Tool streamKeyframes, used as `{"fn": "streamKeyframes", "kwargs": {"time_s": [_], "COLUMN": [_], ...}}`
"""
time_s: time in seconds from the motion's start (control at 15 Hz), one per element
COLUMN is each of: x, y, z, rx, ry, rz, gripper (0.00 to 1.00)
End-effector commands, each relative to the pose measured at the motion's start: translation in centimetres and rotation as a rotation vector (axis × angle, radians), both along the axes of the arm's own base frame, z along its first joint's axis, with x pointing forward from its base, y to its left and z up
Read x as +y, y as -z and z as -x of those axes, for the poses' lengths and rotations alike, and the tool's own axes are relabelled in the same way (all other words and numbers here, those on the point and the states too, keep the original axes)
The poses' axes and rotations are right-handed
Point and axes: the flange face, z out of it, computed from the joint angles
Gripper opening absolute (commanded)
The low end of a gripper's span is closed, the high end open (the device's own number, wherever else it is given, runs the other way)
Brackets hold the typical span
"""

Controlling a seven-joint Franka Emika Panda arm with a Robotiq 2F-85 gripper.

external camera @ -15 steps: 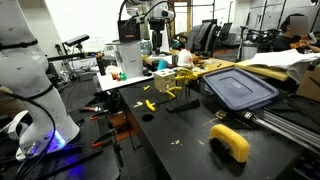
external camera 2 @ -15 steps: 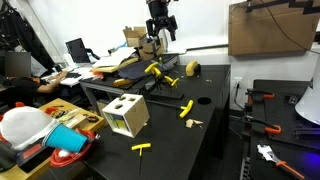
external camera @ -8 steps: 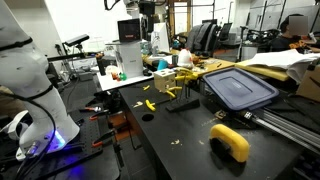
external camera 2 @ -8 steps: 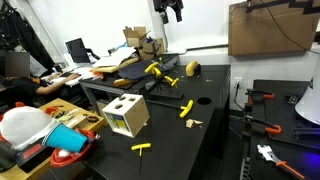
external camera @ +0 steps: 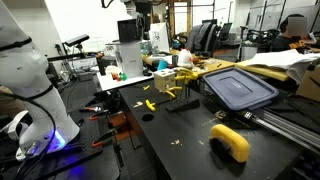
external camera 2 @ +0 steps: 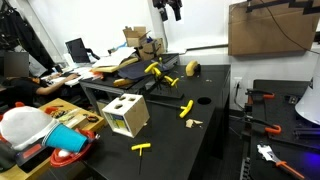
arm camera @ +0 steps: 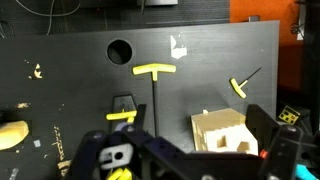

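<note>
My gripper (external camera 2: 170, 8) hangs high over the black table (external camera 2: 215, 110), open and holding nothing; in an exterior view only its lower part (external camera: 140, 5) shows at the top edge. From the wrist view the open gripper (arm camera: 200, 152) looks straight down on a pale wooden box (arm camera: 222, 133) with shaped holes, far below between the fingers (arm camera: 268, 132). That wooden box (external camera 2: 127, 115) stands near the table's corner. Yellow T-shaped pieces (arm camera: 153, 72) (arm camera: 240, 87) lie on the table, and one yellow piece (external camera 2: 142, 148) rests by the box.
A round hole (arm camera: 120, 50) pierces the tabletop. A yellow roll (external camera 2: 192, 68) and yellow tools (external camera 2: 158, 72) lie at the far end. A grey-blue bin lid (external camera: 238, 88) and a yellow object (external camera: 230, 141) sit on the table. A red bowl stands beside it.
The gripper has risen from high above the table's far end to the top edge of both exterior views. Over the last half second it has hardly moved.
</note>
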Motion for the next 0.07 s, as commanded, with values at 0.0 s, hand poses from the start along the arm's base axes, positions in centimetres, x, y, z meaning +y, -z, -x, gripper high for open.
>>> {"fn": "streamKeyframes", "kwargs": {"time_s": [0.0], "x": [0.01], "y": [0.12], "z": [-0.08], "rx": [0.005], "ry": [0.000], "rz": [-0.002], "gripper": [1.00]}}
